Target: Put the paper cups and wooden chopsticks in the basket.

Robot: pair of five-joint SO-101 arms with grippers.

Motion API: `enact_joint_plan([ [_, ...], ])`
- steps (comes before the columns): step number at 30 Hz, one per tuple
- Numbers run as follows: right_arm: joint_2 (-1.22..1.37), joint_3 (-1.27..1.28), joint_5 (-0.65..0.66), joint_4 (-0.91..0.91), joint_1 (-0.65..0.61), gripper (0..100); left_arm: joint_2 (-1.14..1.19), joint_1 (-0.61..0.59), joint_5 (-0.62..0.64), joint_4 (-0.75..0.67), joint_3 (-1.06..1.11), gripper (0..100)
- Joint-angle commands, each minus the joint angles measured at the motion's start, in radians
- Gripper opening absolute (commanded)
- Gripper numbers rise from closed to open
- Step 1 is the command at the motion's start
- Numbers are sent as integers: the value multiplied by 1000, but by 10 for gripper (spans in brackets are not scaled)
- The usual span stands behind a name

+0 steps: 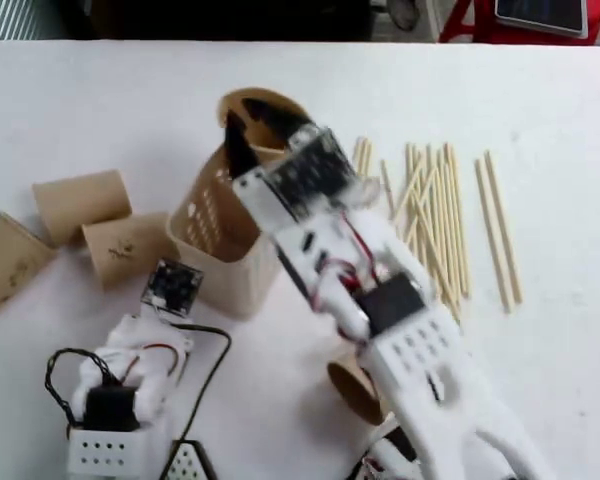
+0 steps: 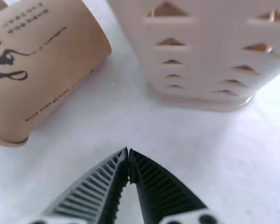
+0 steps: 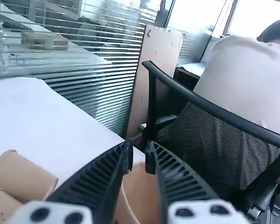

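Fingers (image 3: 102,179) astride paper cup (image 3: 136,193) rim

Paper cup (image 2: 42,65): matt brown kraft paper, smooth, dark print on the wall. Basket (image 2: 210,51): cream plastic, smooth with a slight sheen, wall pierced by triangular cut-outs. Wooden chopsticks (image 1: 435,215): pale bare wood, matt, unvarnished look. Table (image 2: 177,140): white, matt, even surface. Left gripper (image 2: 129,156) and right gripper (image 3: 137,151): dark grey matt plastic, inner faces finely ribbed. Arm housing (image 1: 420,370): smooth white plastic. Office chair back (image 3: 224,140): black mesh cloth.
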Motion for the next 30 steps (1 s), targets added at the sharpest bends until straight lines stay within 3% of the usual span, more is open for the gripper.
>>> enact_joint_plan([
  [1,133,-17,11,-71,12,48,-7,10,-5,6,-2,24],
  [3,189,-8,9,-64,12,48,-7,10,-5,6,-2,24],
  [9,243,-12,3,191,-8,48,-7,10,-5,6,-2,24],
  [20,245,51,3,314,1,48,-7,10,-5,6,-2,24],
  [26,234,124,3,262,12,50,-7,10,-5,6,-2,24],
  [30,173,41,5,229,48,50,-7,10,-5,6,-2,24],
])
